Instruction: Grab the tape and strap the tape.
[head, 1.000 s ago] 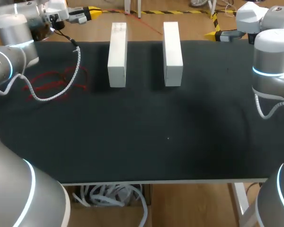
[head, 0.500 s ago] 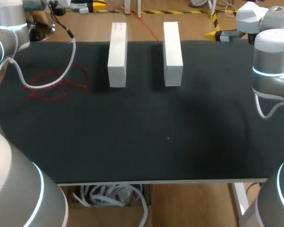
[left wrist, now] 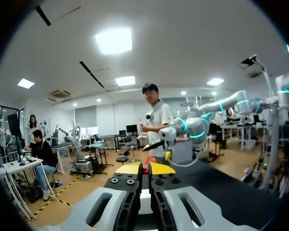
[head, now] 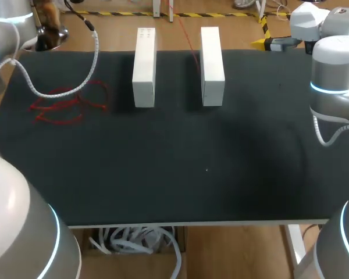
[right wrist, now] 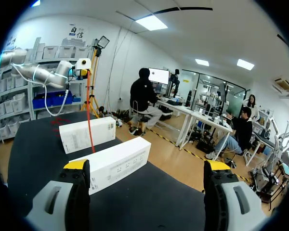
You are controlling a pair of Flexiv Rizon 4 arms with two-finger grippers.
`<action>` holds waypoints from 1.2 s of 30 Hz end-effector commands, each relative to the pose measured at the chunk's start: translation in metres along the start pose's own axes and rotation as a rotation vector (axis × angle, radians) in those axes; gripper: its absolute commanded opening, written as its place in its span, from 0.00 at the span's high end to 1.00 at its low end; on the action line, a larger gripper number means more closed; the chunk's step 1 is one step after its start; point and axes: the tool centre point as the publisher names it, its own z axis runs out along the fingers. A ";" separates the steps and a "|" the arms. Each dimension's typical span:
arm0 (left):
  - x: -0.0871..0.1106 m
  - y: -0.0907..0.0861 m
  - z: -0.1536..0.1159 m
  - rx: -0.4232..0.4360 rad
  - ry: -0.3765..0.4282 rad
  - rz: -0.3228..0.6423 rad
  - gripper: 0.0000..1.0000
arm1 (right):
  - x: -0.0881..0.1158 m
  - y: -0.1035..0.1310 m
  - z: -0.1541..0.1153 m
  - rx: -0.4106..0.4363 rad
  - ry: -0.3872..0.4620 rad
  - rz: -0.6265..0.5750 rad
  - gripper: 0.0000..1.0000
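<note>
Tape lies in a loose red heap on the tabletop, and a thin strand rises from between the two white boxes to my left gripper, whose tips are pressed together on a red bit. In the last second that arm swung up and outward, so the grab looks done and the strapping remains. My right gripper stands spread with the boxes ahead of it, their print too small to read.

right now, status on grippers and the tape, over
Left gripper, jaws shut on red tape. Right gripper, jaws open, empty. Strand drops by the white boxes; more in a heap on the table's left. White arm cable hangs over it.
</note>
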 end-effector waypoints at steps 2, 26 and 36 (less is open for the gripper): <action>0.012 -0.023 0.009 -0.030 -0.386 0.000 1.00 | 0.000 0.000 0.000 -0.001 0.000 0.000 0.00; 0.014 -0.051 0.020 0.085 -0.500 0.024 1.00 | 0.000 0.000 0.000 -0.001 0.000 0.000 0.00; 0.017 -0.044 0.024 0.067 -0.501 0.032 1.00 | 0.000 0.000 0.000 -0.001 0.000 0.000 0.00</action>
